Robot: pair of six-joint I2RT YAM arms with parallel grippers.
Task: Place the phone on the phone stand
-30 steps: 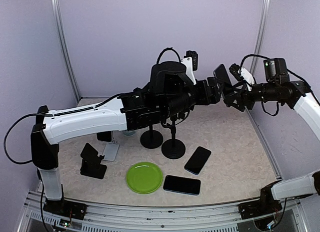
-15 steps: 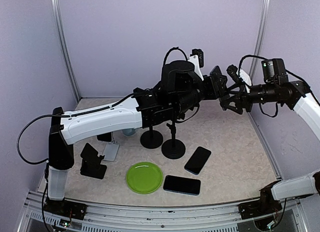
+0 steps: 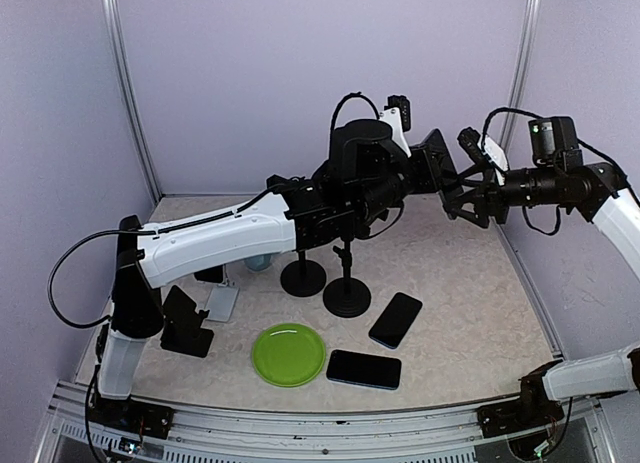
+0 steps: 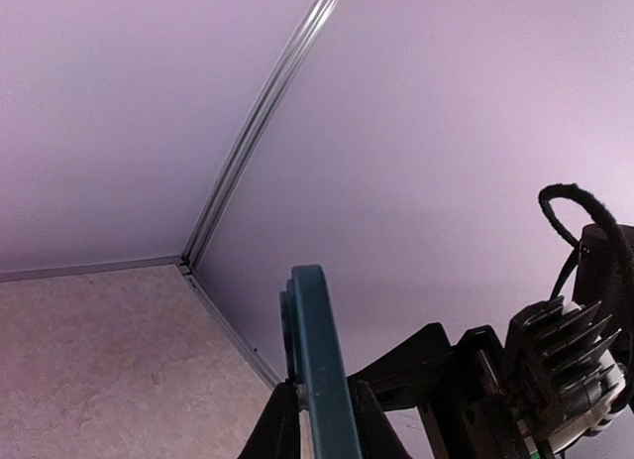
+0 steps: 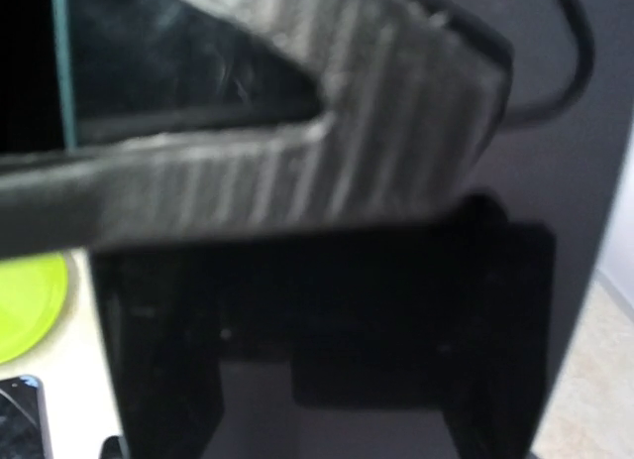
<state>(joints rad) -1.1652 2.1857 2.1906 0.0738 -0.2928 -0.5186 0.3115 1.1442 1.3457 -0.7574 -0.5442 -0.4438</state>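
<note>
- the dark slim phone (image 3: pixel 437 161) is up in the air at the back right, well above the table, between the two grippers; the left wrist view shows it edge-on (image 4: pixel 319 370), with a teal rim
- it should be stiff, flat and light, with smooth glass faces that are slippery and can crack; i judge the flat faces near one end the best hold, so the other end stays free for the stand
- the left gripper (image 3: pixel 420 173) is nearly closed, and its fingers (image 4: pixel 279 426) press on both faces of the phone
- the right gripper (image 3: pixel 462 188) has its jaws wide across the phone's narrow sides, and it seems to hold it too, though its own view is blurred; if only one grip stays, the phone may turn or slip
- below, under the left arm, are two black post stands with round bases (image 3: pixel 303 276) (image 3: pixel 346 295); their tops are hidden by the arm, which is also in the way
- at front left are a black folding stand (image 3: pixel 185 323) and a pale flat stand (image 3: pixel 222 301); i cannot tell which stand is meant
- a lime green round plate (image 3: pixel 288 353) and two spare black phones (image 3: pixel 395 319) (image 3: pixel 363 369) lie near the post stands
</note>
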